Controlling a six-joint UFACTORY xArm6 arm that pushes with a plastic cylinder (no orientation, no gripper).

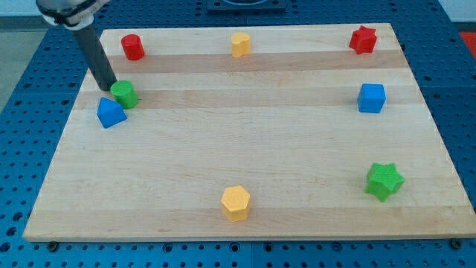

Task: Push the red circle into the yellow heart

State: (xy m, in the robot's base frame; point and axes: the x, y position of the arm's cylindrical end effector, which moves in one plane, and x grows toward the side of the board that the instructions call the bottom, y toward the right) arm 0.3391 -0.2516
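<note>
— Red circle [133,46] first: where is it placed?

— It is found near the tabletop's [245,149] top left corner. The yellow heart [240,44] is set along the same top edge, toward the middle, well apart from it on the view's right. Nothing is seen between the two.

— And my tip [106,88]?

— It is seen below the red circle, touching or just beside the green block [125,94] on that block's left. A blue block [111,112] is seen just below it. No contact with the red circle is shown.

— What of a gripper?

— None is fitted, so nothing is opened, closed or held; only the dark rod is carried.

— Which step is in hand, then?

— The approach, it is judged. The push itself is not yet begun.

— What is called for next?

— The tip is best brought up past the green block to the red circle's left side, so that the circle can be driven rightward along the top edge into the heart. A line through the circle's middle is needed, or it may be slid off toward the edge.
</note>
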